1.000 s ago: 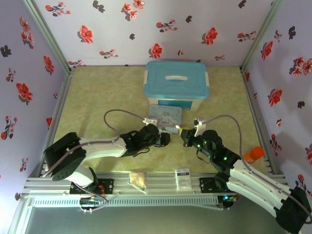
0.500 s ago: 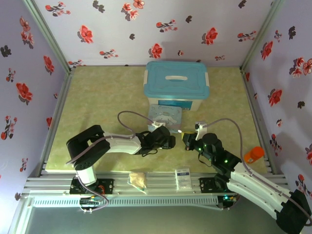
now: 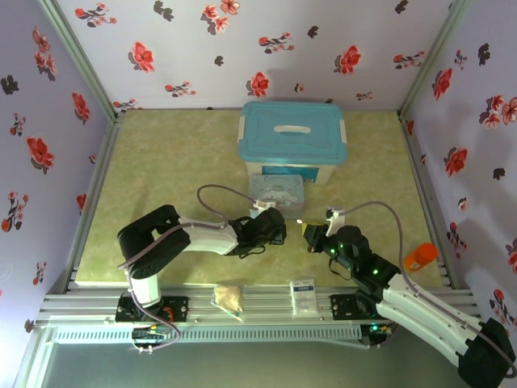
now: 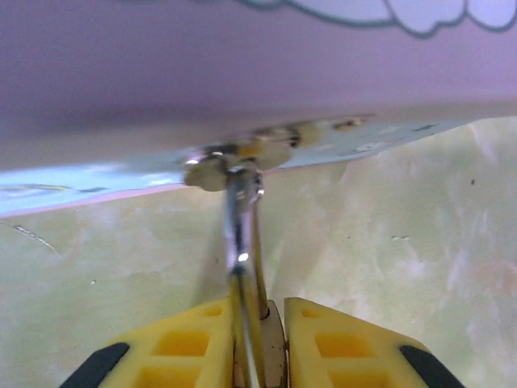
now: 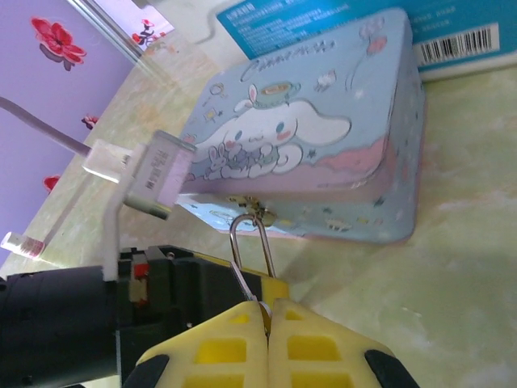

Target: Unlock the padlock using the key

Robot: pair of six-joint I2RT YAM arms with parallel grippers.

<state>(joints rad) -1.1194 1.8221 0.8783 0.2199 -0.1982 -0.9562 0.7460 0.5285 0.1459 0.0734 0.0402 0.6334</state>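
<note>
**Padlock hanging at the tin's hasp, both grippers closed in on it**

The padlock (image 4: 245,267) hangs from the small hasp (image 4: 242,158) on the front wall of the cartoon tin (image 5: 307,137). Its thin silvery shackle is looped through the hasp and runs down between the yellow pads of the left gripper (image 4: 258,323). Those pads are closing on the lock body, with a sliver of brass just visible between them. The lock body is otherwise hidden.

The right gripper (image 5: 266,311) faces the lock from the other side, a few centimetres from the left one. Its pads are pressed almost together on a thin dark strip of metal, the key (image 5: 262,315). Only the key's edge shows. Whether its tip has entered the lock cannot be told.

The tin lies flat on the table (image 3: 170,162), a pale green marbled surface. Its back edge sits just in front of a white storage box with a teal lid (image 3: 292,133).

An orange object (image 3: 420,256) stands well off to the right, near the wall. Two small packets, one tan (image 3: 229,297) and one white (image 3: 303,294), rest on the aluminium rail (image 3: 258,311) at the near edge, between the arm bases.

Lilac walls (image 3: 194,40) printed with red and dark flowers enclose the table on three sides.
</note>
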